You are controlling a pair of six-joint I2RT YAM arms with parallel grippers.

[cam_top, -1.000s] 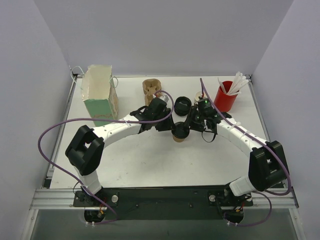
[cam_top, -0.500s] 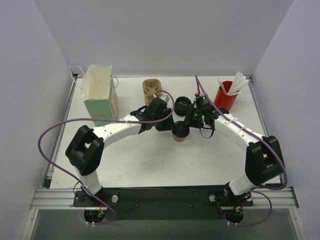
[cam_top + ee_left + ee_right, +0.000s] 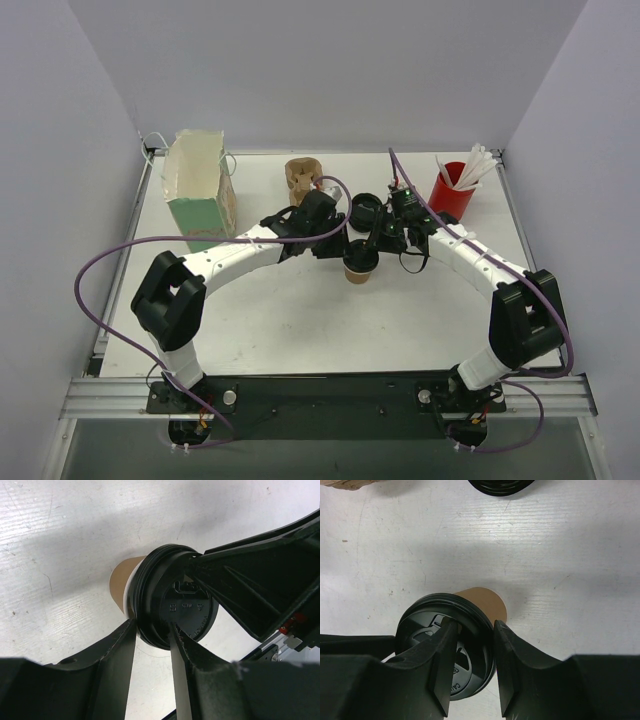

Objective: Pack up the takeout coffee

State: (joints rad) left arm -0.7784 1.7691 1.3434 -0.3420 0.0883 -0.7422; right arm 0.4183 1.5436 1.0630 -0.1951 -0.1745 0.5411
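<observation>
A: Coffee cup (image 3: pixel 358 276), where is it & which way does it point?
B: Mid-table (image 3: pixel 300 320), between the 2 arms. It looks upright: long axis vertical, black lid (image 3: pixel 360 260) on top, brown body tapering down to the tabletop. Can't rule out a slight lean.

A: Any writing?
B: Raised letters on the lid. In the right wrist view "CAU" reads clearly; the rest is hidden behind a finger. In the left wrist view there's small embossed text near the sip hole, too small to read. No brand on the body that I can see.

A: Grippers?
B: Both are on the lid rim. Left gripper (image 3: pixel 151 628) comes in from the cup's left w/ 1 finger on the lid's top & 1 outside the rim, clamped on it. Right gripper (image 3: pixel 472 626) comes in from the right w/ the same pinch: 1 finger on the lid, 1 against the cup's side just under the rim.

A: What's around it?
B: Spare black lids (image 3: pixel 365 210) are just behind the cup. A tan cardboard cup carrier sits farther back, left of those. A red cup (image 3: pixel 450 198) w/ white sticks is at the back right. A green & cream bag (image 3: pixel 200 190), top open, is at the back left, well apart.
</observation>
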